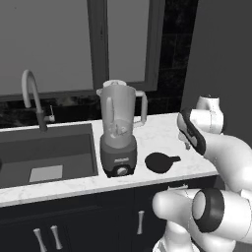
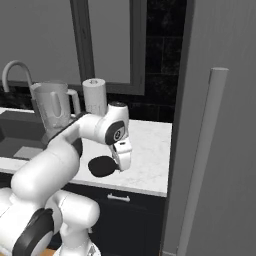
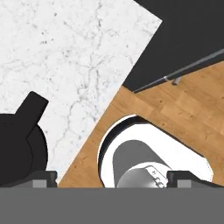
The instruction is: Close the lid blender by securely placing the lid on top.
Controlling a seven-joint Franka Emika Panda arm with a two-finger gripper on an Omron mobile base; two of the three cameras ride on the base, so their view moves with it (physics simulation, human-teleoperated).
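The blender (image 1: 118, 129) stands on the white marble counter (image 1: 162, 130), a clear jar with a side handle on a dark grey base with a front knob; its mouth is uncovered. To its right the black round lid (image 1: 160, 162) lies flat on the counter, tab pointing right. My gripper (image 1: 187, 143) hangs a little above the counter, just right of the lid and apart from it. From the right base the lid (image 2: 102, 166) lies beside the gripper (image 2: 121, 167). In the hand view the lid (image 3: 19, 148) is at lower left, and the fingertips (image 3: 43, 177) are wide apart, holding nothing.
A sink (image 1: 49, 152) with a curved faucet (image 1: 32, 93) lies left of the blender. A paper towel roll (image 2: 94, 96) stands behind it by the window. A tall grey panel with a long handle (image 2: 200, 160) rises right of the counter's end. The counter's front edge is close.
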